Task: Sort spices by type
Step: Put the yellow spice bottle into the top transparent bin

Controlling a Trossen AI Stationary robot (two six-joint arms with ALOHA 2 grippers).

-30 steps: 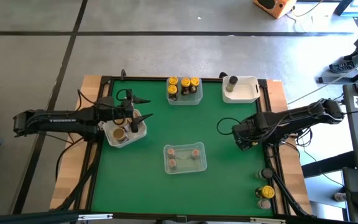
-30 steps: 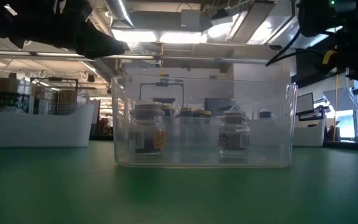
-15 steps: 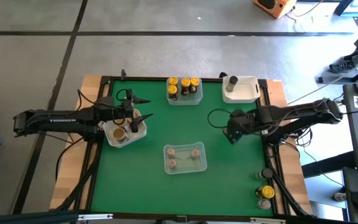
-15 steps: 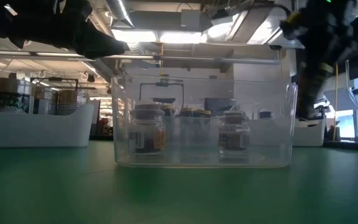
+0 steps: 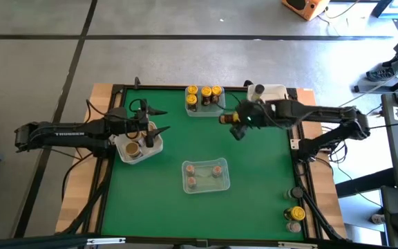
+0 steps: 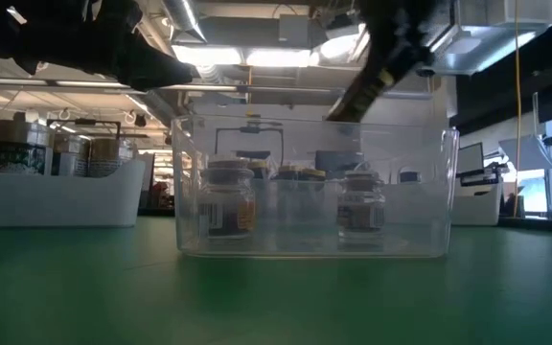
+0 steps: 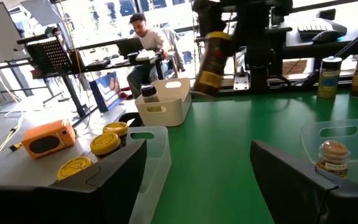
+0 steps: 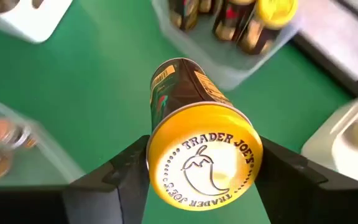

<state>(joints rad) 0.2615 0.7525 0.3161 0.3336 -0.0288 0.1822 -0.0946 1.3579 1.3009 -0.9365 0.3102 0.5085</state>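
My right gripper (image 5: 232,120) is shut on a yellow-lidded spice jar (image 5: 224,118), in the air beside the far clear tub (image 5: 205,109) that holds several yellow-lidded jars (image 5: 206,91). The same jar shows tilted in the left wrist view (image 7: 209,62). My left gripper (image 5: 150,133) is open over the white tub (image 5: 124,153) on the table's left, which holds a tan-lidded jar (image 5: 133,147). Three pinkish-brown-lidded jars (image 5: 203,168) stand in the middle clear tub (image 5: 221,184). A grey-lidded jar (image 5: 259,90) stands in the far-right white tub (image 5: 276,105). My right gripper pinches the jar at its yellow lid end (image 8: 205,158), one finger (image 8: 126,177) on each side of the lid. The jar's dark body (image 8: 179,81) points away along the fingers. The jar is tilted and lifted clear of the table.
A few more jars (image 5: 296,213) stand on the mat by the table's near right corner. Bare green mat (image 5: 178,138) lies between the tubs. A person (image 7: 145,37) sits in the room beyond the table.
My right gripper has travelled from near the table's right edge toward the left and far edges, ending beside the far clear tub with the yellow-lidded jars, and its arm has stretched out.
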